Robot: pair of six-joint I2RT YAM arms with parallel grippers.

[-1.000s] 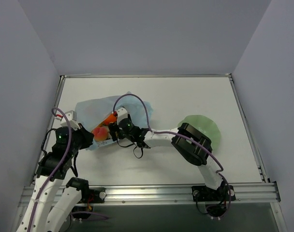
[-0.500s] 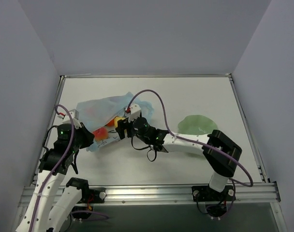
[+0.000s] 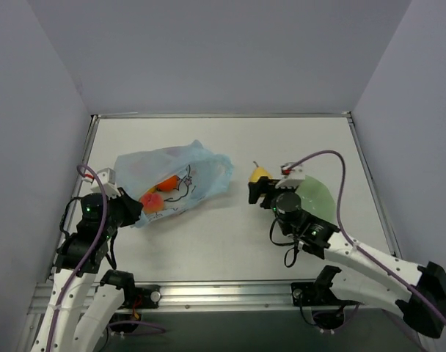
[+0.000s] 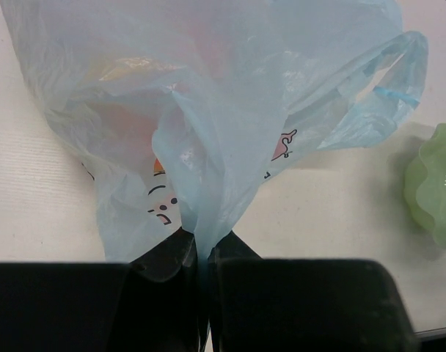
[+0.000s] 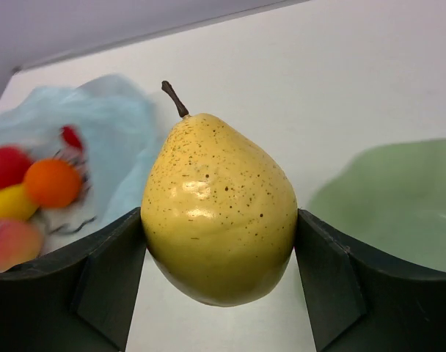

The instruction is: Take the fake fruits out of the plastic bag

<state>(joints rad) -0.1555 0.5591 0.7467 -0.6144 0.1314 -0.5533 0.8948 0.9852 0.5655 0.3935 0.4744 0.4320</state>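
The light-blue plastic bag lies at the left of the table, with red and orange fruits showing at its mouth. My left gripper is shut on the bag's near edge; the pinched film rises between its jaws. My right gripper is shut on a yellow speckled pear with a brown stem and holds it above the table, between the bag and the green dish. In the right wrist view the bag shows behind the pear with red, orange and yellow fruits in it.
The pale green scalloped dish sits right of the right gripper and also shows in the right wrist view and the left wrist view. Grey walls enclose the table on three sides.
My right gripper has pulled out of the bag with the yellow pear and moved right towards the dish. The bag has stayed in about the same place. My left gripper has kept its hold.
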